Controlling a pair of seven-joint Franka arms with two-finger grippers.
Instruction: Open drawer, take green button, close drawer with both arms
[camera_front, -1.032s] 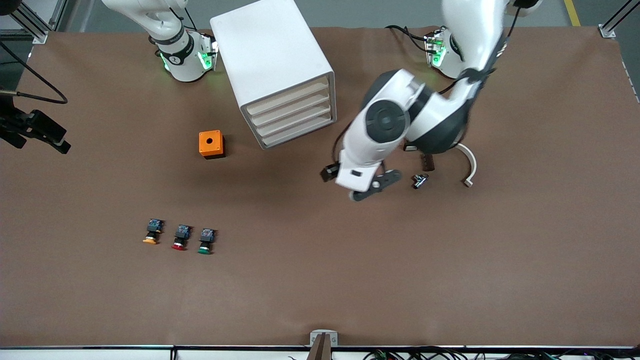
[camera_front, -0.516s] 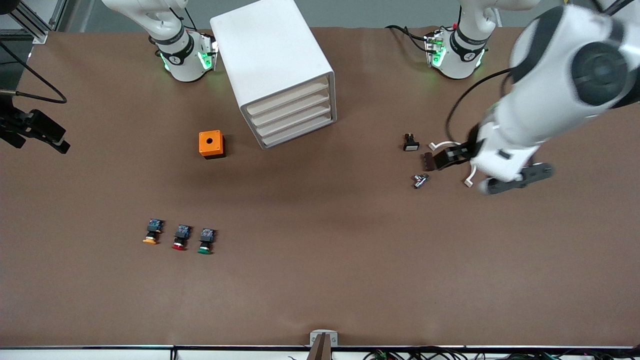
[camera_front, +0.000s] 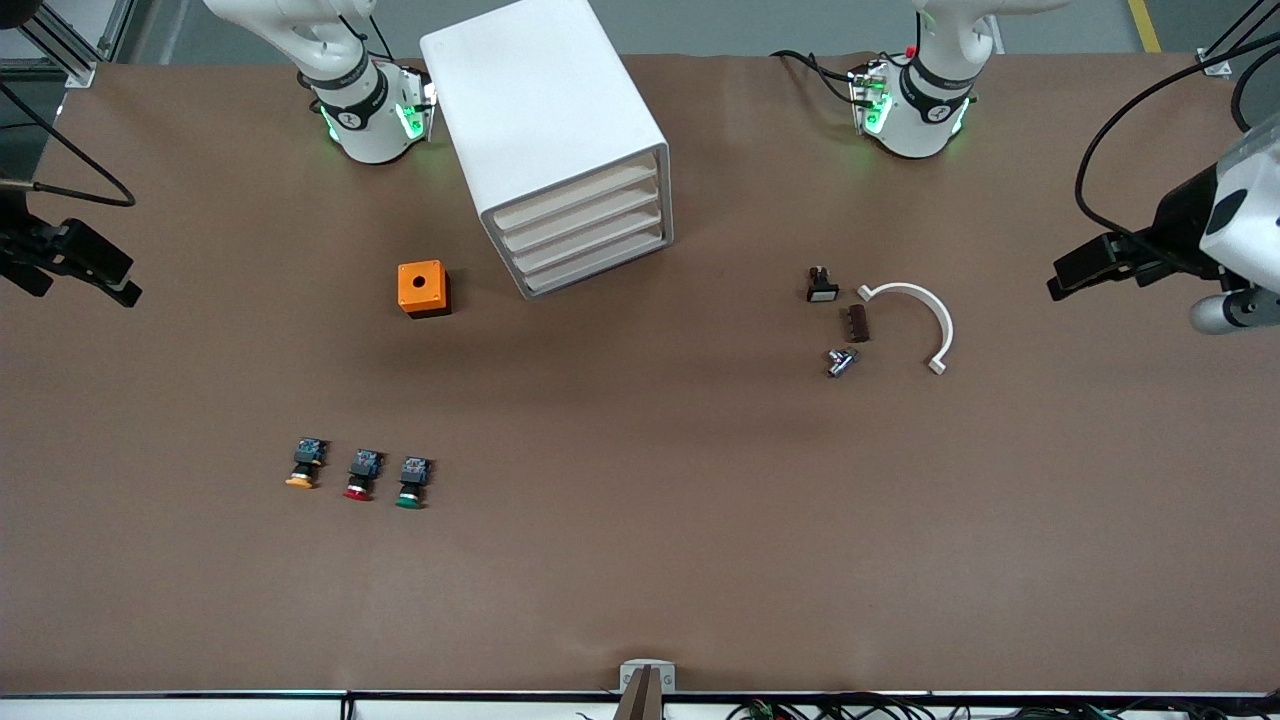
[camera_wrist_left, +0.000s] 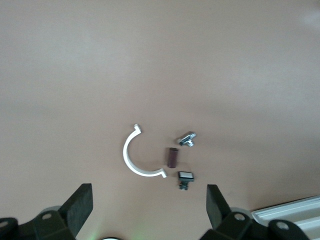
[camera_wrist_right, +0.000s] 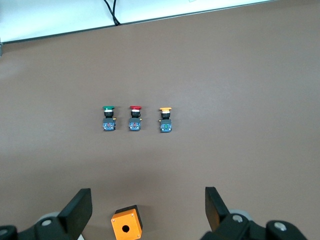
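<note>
The white cabinet (camera_front: 545, 120) stands near the right arm's base, and all its drawers are shut. The third drawer from the top (camera_front: 590, 246) is flush with the others. The green-capped button (camera_front: 411, 483) lies on the table, nearer to the front camera than the cabinet. It also shows in the right wrist view (camera_wrist_right: 108, 118). My right gripper (camera_wrist_right: 147, 209) hangs high over the right arm's end of the table, open and empty. It shows at the left edge of the front view. My left gripper (camera_wrist_left: 149, 210) is open and empty, high over the left arm's end of the table. The left arm (camera_front: 1235, 215) shows at the front view's edge.
A red-capped button (camera_front: 360, 476) and an orange-capped button (camera_front: 305, 466) lie beside the green one. An orange box (camera_front: 423, 288) sits beside the cabinet. A white half ring (camera_front: 925, 315), a brown piece (camera_front: 856, 323), a metal piece (camera_front: 839, 361) and a small black switch (camera_front: 821, 286) lie toward the left arm's end.
The left arm has swung from in front of the cabinet, over the small parts, out to the left arm's end of the table. Nothing on the table has moved.
</note>
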